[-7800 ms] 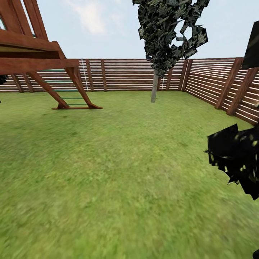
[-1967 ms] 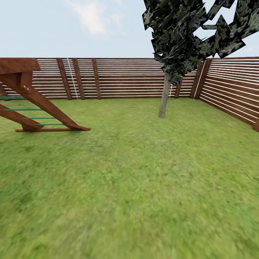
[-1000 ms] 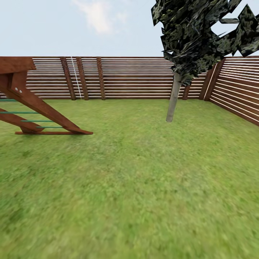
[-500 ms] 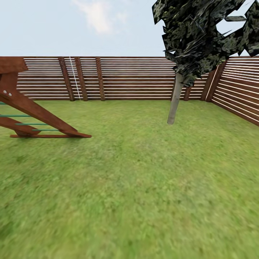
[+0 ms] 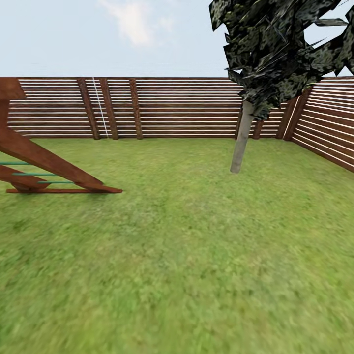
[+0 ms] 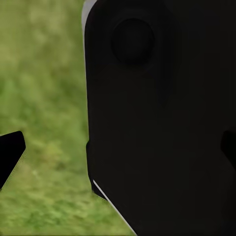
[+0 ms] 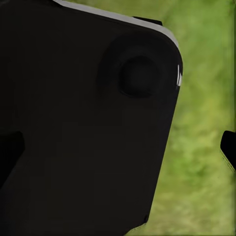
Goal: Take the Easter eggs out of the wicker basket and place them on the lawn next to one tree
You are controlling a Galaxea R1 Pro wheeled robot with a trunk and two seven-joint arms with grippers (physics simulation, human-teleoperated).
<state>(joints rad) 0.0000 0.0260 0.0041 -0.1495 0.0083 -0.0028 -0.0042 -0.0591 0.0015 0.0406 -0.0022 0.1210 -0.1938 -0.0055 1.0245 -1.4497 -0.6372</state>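
While the robot faces open lawn (image 5: 187, 255) with the tree (image 5: 242, 142) ahead near the fence (image 5: 172, 105), no basket or eggs show. Whether either end effector is open or holding anything, I cannot tell. Driving on risks clipping the wooden frame (image 5: 49, 164).

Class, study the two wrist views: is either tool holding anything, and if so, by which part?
It cannot be told. In both wrist views a large black robot part blocks the space between the fingertips; beside it is only lawn. No egg shows.
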